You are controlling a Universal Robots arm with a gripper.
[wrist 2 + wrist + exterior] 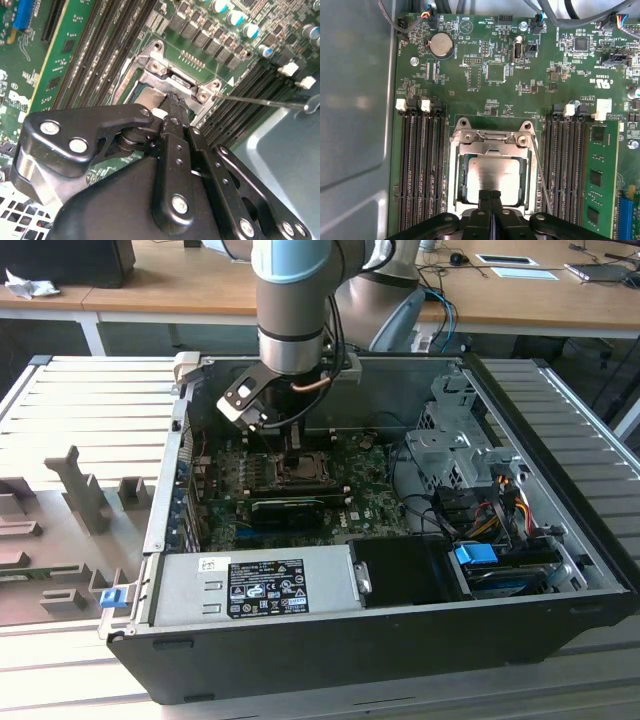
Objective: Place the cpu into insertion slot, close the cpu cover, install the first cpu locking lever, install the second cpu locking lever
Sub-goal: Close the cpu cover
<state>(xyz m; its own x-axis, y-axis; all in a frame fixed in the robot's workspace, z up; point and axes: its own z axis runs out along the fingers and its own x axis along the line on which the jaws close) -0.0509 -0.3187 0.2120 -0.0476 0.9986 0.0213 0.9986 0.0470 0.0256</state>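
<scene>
Far left of the exterior view: a grey moulded tray lies on the ribbed table. Beside it stands an open black computer case, with a grey power supply along its lower left.

Centre: the arm comes down from the top of the frame. Its end effector is low over the insertion slot, which sits on the green motherboard.

In the first wrist view the cpu is seated in the insertion slot. The cpu cover lies flat around it, and the chip's silver top shows through the cover's window.

In both wrist views the end effector has its fingers pressed together with nothing gripped. The tips sit at the edge of the socket. Contact cannot be confirmed.

A thin metal lever runs alongside the socket. Whether it is latched cannot be told. Black memory slots flank the socket on both sides.

Right of the exterior view: a metal drive cage stands inside the case, with coloured cables just below it.
</scene>
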